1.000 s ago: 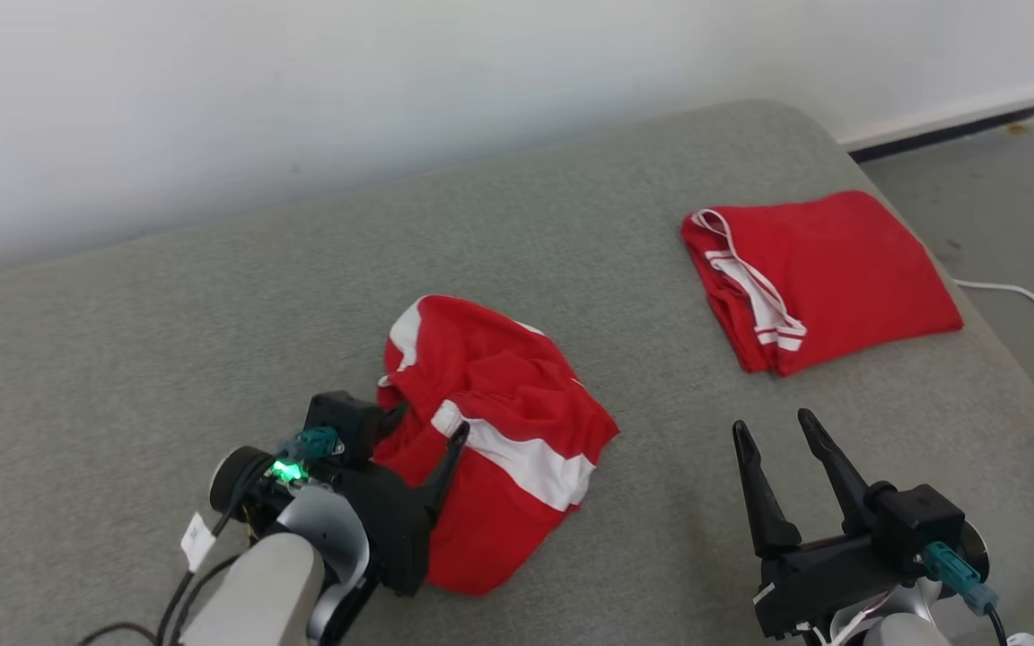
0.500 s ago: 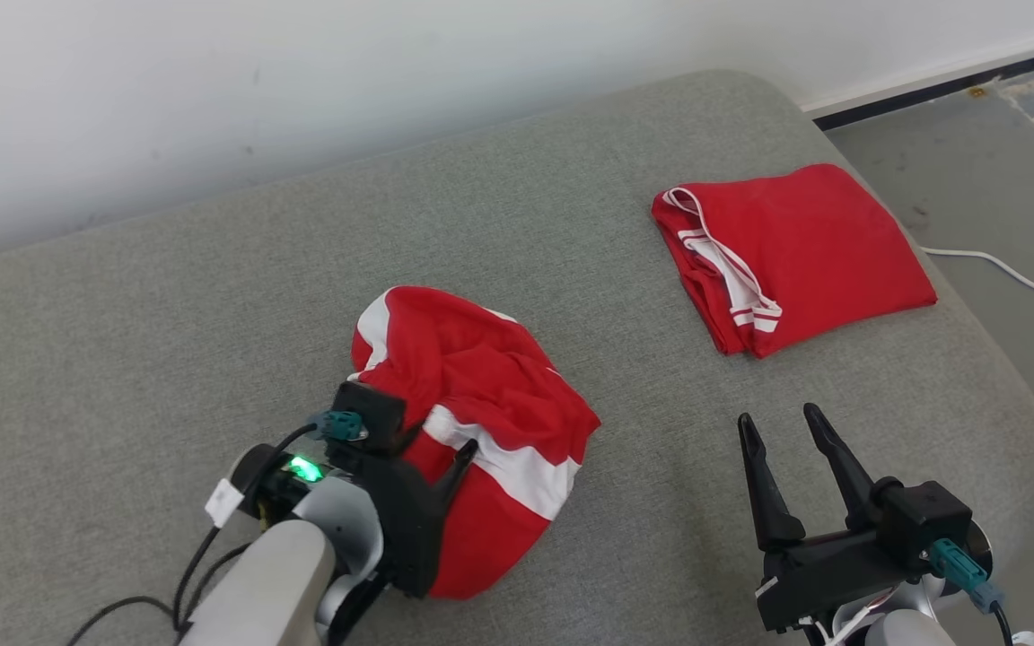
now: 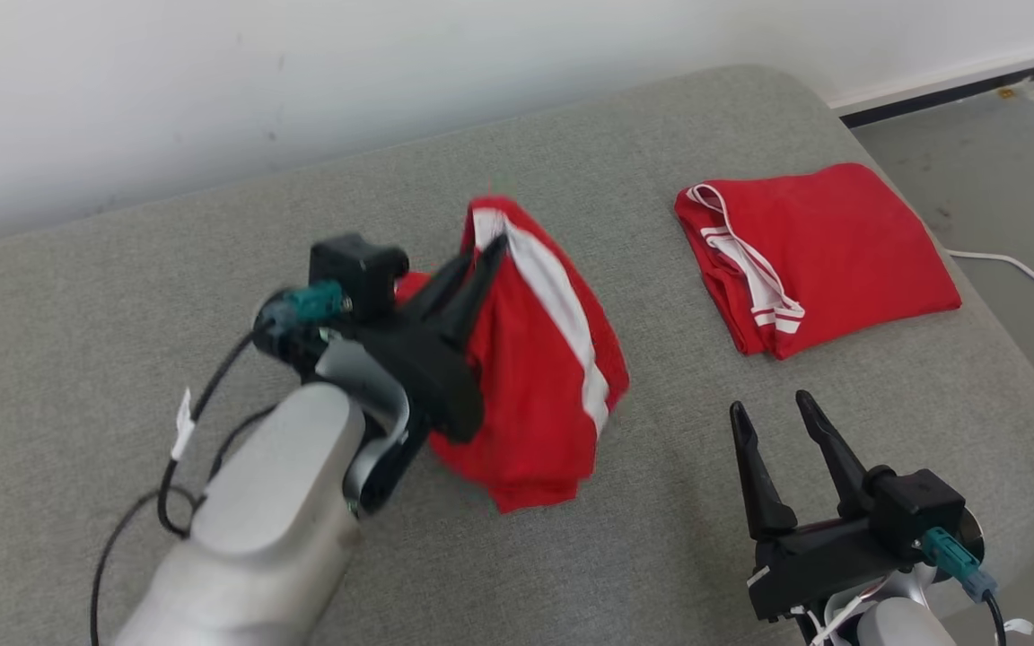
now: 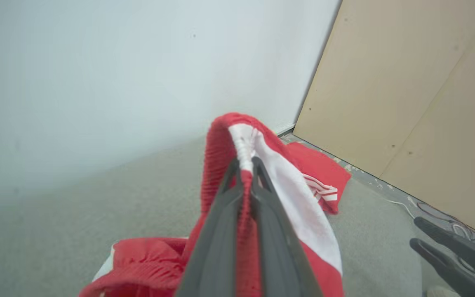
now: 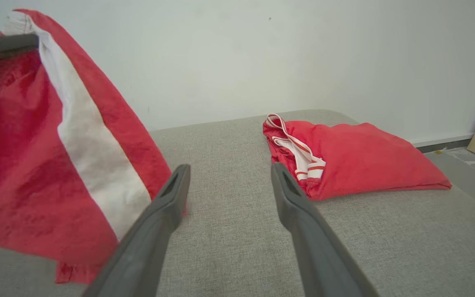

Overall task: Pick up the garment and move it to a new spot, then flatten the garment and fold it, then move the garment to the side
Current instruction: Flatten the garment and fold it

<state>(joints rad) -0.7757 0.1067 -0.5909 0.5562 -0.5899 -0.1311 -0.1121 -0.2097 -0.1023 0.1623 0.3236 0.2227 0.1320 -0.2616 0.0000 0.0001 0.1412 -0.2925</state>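
Observation:
The garment (image 3: pixel 539 377) is red with a broad white stripe and hangs in the air over the middle of the grey cushion (image 3: pixel 122 287). My left gripper (image 3: pixel 492 244) is shut on its top hem. In the left wrist view the two dark fingers (image 4: pixel 221 214) pinch the white-edged fold of the garment (image 4: pixel 295 198). The garment's lower edge droops close to the cushion. My right gripper (image 3: pixel 773 411) stands open at the lower right, apart from the cloth. In the right wrist view the right gripper (image 5: pixel 228 171) has nothing between its fingers, and the garment (image 5: pixel 35 156) hangs at the left.
A second red garment (image 3: pixel 827 251), folded, lies at the cushion's far right, near its rounded edge. Beyond that edge is grey floor with a white cable (image 3: pixel 1020 274). A white wall (image 3: pixel 302 81) runs behind the cushion, and a tan board (image 4: pixel 419 103) leans at the right.
My left gripper closed on the garment's hem and lifted it up and away from me. The garment went from a crumpled heap to hanging. The right gripper stayed put; the camera shifted slightly.

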